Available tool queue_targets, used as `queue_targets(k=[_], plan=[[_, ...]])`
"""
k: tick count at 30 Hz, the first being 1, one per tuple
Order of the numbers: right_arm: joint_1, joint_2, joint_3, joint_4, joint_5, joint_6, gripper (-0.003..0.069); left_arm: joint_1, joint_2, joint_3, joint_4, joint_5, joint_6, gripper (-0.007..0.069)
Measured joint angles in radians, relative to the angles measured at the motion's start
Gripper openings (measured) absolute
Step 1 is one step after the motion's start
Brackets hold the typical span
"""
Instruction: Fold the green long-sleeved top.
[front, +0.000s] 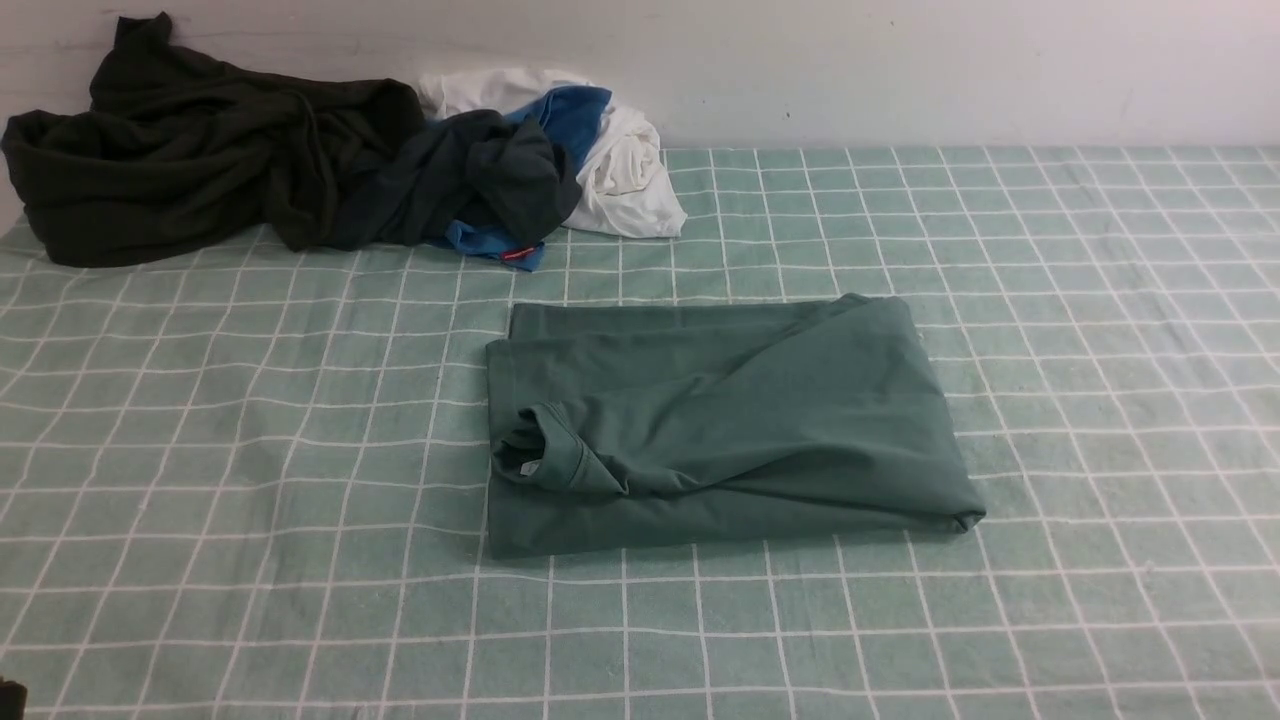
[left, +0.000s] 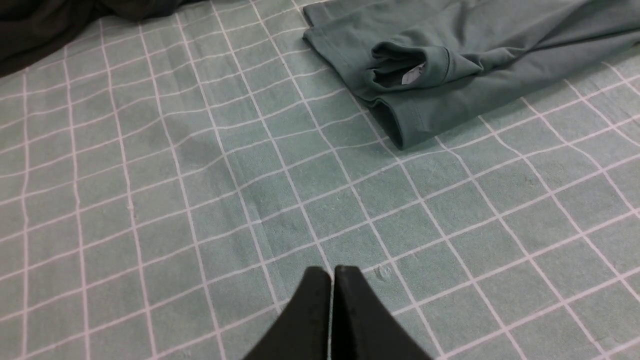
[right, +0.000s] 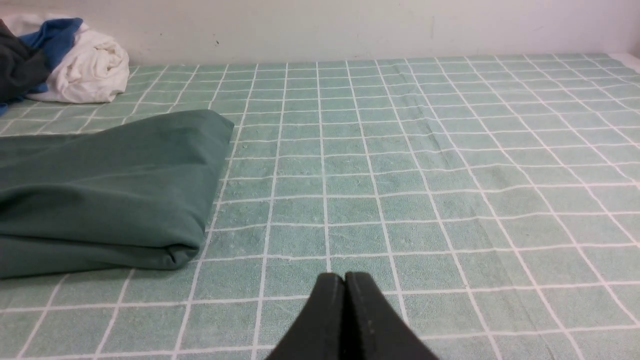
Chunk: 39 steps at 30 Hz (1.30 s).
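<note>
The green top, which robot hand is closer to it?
The right hand is closer. The left gripper sits shut off the green top on its collar side, the right gripper shut off its folded end.

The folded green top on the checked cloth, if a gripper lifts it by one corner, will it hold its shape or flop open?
Probably flop open: the green long-sleeved top is thin, soft jersey lying in loose layers, with nothing pinning them. The rumpled neck opening suggests it creases easily. Pushed sideways, it would likely bunch on the textured checked cloth rather than slide.
</note>
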Motion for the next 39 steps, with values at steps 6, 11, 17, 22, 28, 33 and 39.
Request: queue_targets(k=[6,11,17,22,28,33,39], plan=[[0.000,0.000,0.000,0.000,0.001,-0.001,-0.0013,0.000,0.000,0.000,0.000,0.000,0.000,-0.0003],[0.000,0.000,0.000,0.000,0.002,0.002,-0.0013,0.000,-0.001,0.051,-0.028,-0.120,0.000,-0.0003],[0.000,0.000,0.000,0.000,0.002,0.004,-0.0013,0.067,-0.062,0.278,-0.056,-0.574,0.000,-0.0003],[0.000,0.000,0.000,0.000,0.002,0.004,-0.0013,0.176,-0.182,0.470,-0.012,-0.723,-0.005,-0.0003],[0.000,0.000,0.000,-0.001,0.004,0.004,-0.0013,0.247,-0.252,0.567,0.020,-0.676,-0.040,-0.0003],[0.000,0.000,0.000,-0.001,0.006,0.004,-0.0013,0.248,-0.253,0.564,0.014,-0.585,-0.046,-0.0003],[0.000,0.000,0.000,-0.001,0.006,0.005,-0.0013,0.248,-0.253,0.563,0.005,-0.576,-0.046,-0.0003]])
